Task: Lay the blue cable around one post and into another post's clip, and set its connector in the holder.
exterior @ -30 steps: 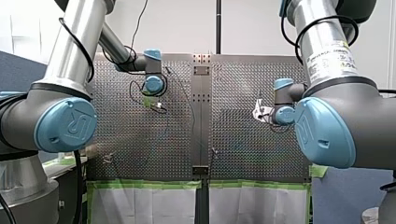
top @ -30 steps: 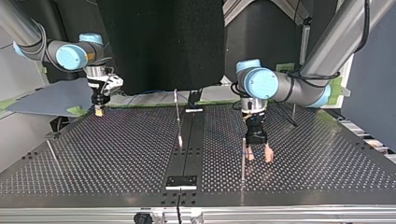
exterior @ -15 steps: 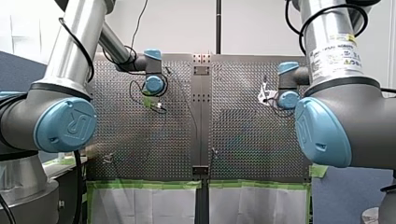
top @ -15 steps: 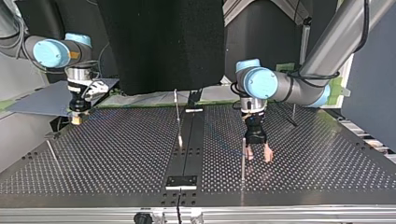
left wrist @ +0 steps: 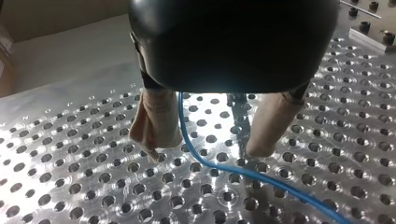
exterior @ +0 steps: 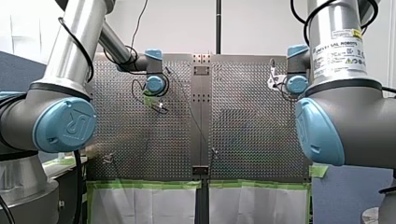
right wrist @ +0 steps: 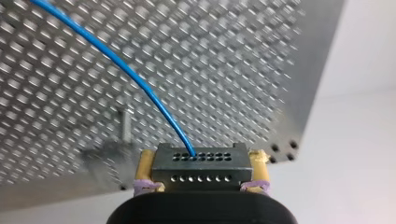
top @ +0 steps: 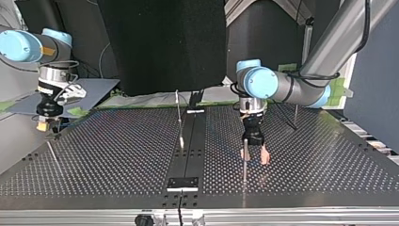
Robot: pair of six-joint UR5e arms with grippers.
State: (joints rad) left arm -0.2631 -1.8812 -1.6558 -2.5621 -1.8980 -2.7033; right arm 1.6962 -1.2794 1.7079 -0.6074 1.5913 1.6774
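Our right end effector (right wrist: 203, 159) is clenched on the connector (right wrist: 201, 166), a dark block with two rows of small holes, squeezed between yellow pads (right wrist: 147, 163). The blue cable (right wrist: 116, 63) leaves one hole in the upper row and arcs away over the perforated surface (right wrist: 224, 70). In the top view this end effector (top: 44, 123) hangs at the surface's far left corner, beside a grey sheet (top: 94, 89) and a strip of green tape (top: 77, 112).

Our left end effector (left wrist: 215, 137) is released. Its beige fingers (left wrist: 156, 123) stand apart just over the holes, and the cable (left wrist: 181, 121) drops between them, close by one finger and not pinched, then trails off across the surface. In the top view an upright post (top: 244, 162) stands directly in front of this end effector (top: 256, 157), partly covering one finger.

A thin leaning rod (top: 179, 117) rises by the dark centre strip (top: 190, 146), with a small dark block (top: 183, 182) nearer the camera. Another slanted rod (top: 52, 153) sits near the left edge.

A label (exterior: 343, 44) on our right arm reads "UNIVERSAL ROBOTS".
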